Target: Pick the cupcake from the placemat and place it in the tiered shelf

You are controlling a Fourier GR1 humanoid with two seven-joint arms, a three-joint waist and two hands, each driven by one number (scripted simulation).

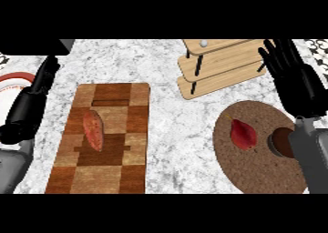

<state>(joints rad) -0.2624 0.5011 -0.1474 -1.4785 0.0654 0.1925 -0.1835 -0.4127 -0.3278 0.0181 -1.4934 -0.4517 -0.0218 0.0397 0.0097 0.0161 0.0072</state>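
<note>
Cupcake sits on the round placemat, half hidden behind the right forearm. Probably light and squishy on top, so I'd grab it low round the base. Right hand is open, fingers straight, up by the shelf. Red writing on the plate at the left

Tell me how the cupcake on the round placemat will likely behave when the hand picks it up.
The cupcake looks small and squat, so it is probably light and unlikely to tip on the placemat. Its round sides suggest it could roll if knocked over. The right hand is large beside it, so curled fingers may hide it.
</note>
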